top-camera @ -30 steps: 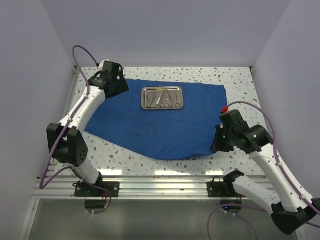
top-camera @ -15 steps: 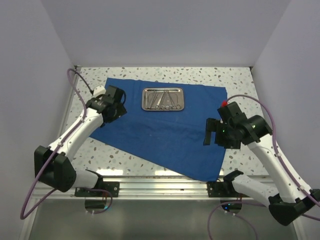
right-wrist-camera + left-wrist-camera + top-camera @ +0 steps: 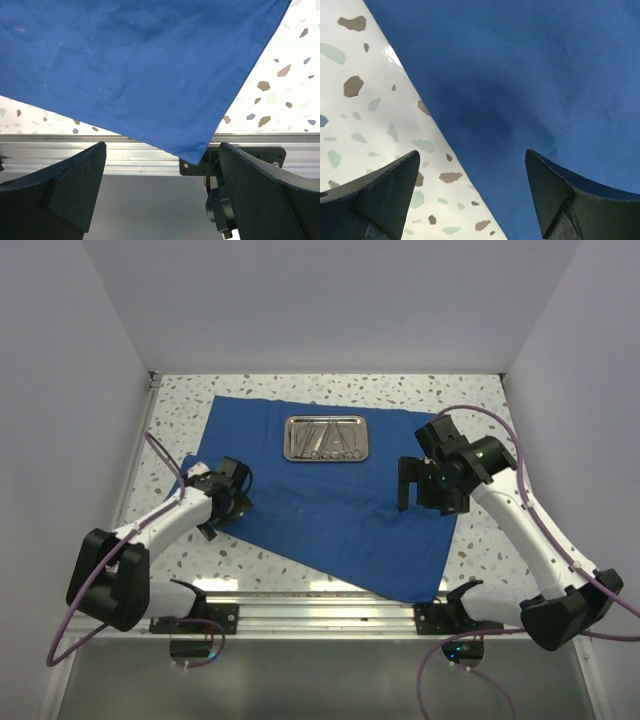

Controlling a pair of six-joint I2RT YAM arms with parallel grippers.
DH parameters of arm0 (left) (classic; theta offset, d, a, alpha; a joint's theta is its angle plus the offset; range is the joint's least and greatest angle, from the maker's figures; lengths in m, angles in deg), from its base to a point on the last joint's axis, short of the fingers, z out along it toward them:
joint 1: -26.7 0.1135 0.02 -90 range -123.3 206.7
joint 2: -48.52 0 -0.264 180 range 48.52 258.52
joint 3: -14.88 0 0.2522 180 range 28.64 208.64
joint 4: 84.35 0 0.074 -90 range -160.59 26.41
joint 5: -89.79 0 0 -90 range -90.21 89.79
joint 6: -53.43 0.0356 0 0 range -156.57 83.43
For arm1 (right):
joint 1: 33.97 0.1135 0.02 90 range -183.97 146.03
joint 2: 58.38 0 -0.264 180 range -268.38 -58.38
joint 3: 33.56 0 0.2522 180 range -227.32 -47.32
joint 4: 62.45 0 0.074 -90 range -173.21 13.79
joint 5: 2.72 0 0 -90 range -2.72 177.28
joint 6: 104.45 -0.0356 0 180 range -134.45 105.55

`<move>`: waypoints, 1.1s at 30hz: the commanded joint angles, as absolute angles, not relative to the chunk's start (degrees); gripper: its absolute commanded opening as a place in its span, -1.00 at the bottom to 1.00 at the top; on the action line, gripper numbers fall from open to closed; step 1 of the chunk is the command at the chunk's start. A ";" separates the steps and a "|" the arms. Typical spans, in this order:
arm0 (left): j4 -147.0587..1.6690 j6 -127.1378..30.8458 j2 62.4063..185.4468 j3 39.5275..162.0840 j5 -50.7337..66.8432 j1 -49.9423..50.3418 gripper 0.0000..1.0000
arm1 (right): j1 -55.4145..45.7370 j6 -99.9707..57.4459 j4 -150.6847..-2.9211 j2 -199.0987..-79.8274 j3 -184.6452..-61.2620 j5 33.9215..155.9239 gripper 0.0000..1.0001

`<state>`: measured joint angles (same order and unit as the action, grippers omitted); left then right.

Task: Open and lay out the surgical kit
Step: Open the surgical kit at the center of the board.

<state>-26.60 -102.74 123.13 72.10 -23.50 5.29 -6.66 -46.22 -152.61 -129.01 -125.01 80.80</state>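
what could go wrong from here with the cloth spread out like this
1. The near right corner of the cloth lies past the table edge, over the metal rail; it might snag or slide off.
2. The tray sits on the cloth, so any tug on the cloth could shift it.
3. The open left pincer straddles the cloth's left edge; closing there may bunch it or miss.

Tray (image 3: 324,438) on cloth (image 3: 330,510), toward its far edge
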 commanded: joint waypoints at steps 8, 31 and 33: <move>-37.36 -106.09 133.69 67.77 -21.04 5.17 0.72 | -6.81 -43.45 -157.68 -126.32 -122.55 78.58 0.97; -5.73 -106.36 113.65 70.47 -7.77 -8.00 -1.00 | -17.88 -42.66 -143.54 -151.52 -140.47 85.26 0.97; -2.49 -107.05 113.65 72.40 -5.67 -10.20 -0.94 | -18.14 -42.49 -143.88 -158.62 -145.12 84.91 0.97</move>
